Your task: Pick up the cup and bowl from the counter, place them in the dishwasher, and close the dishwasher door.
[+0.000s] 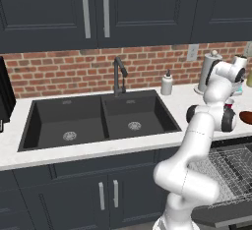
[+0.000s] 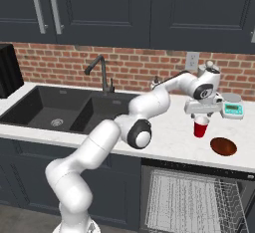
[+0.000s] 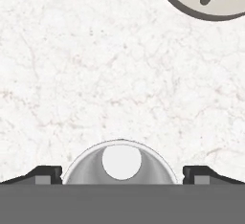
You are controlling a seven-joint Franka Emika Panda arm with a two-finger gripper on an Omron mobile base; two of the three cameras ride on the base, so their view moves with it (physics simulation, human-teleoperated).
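Pincer (image 3: 122, 177): I see it spread wide, a finger on either side of the cup, not touching.
Cup (image 2: 200, 126): upright on the bench (image 2: 169, 127) (directly below the hand).
Bowl (image 2: 223, 146): near the cup, on the bench.
Dishwasher (image 2: 194, 197): open, rack showing.

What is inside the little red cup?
Nothing shows inside the cup: the hand view looks straight down past its white walls to a bare white bottom. The open end effector straddles its rim. The near part of the inside is hidden behind the gripper's grey body.
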